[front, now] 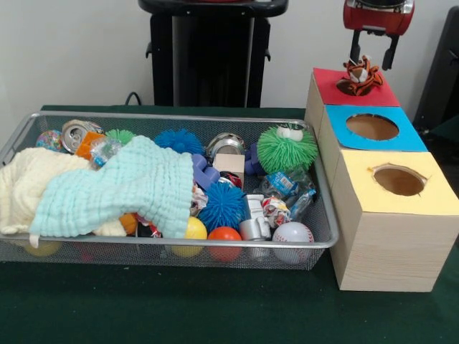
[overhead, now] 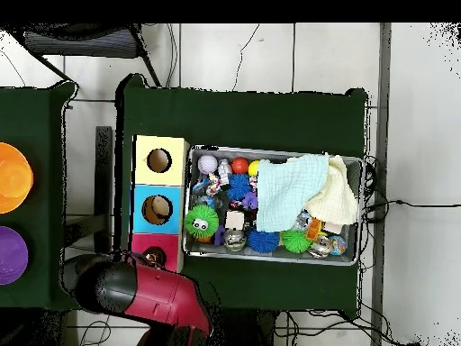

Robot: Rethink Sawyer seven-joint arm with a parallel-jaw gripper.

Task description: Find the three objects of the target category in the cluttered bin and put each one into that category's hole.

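Note:
The orange, black-striped and white soft toy (front: 361, 75) sits in the round hole (front: 351, 90) of the red-topped wooden box (front: 326, 80) at the far right. My gripper (front: 373, 61) hangs just above the toy, open, with one black finger (front: 391, 51) on each side of the toy's top and not gripping it. In the overhead view my red arm (overhead: 153, 297) covers the gripper beside the red-topped hole (overhead: 155, 257). The wire-mesh bin (front: 179, 116) is full of clutter. The brown and pale yellow toys are hidden.
The blue-topped hole (front: 371, 127) and the yellow-topped hole (front: 399, 180) lie nearer the camera. In the bin, a mint cloth (front: 122, 190) and a cream cloth (front: 29, 183) cover the left half. Spiky balls (front: 287, 149), a baseball (front: 292, 233) and cans (front: 75, 134) fill the remainder.

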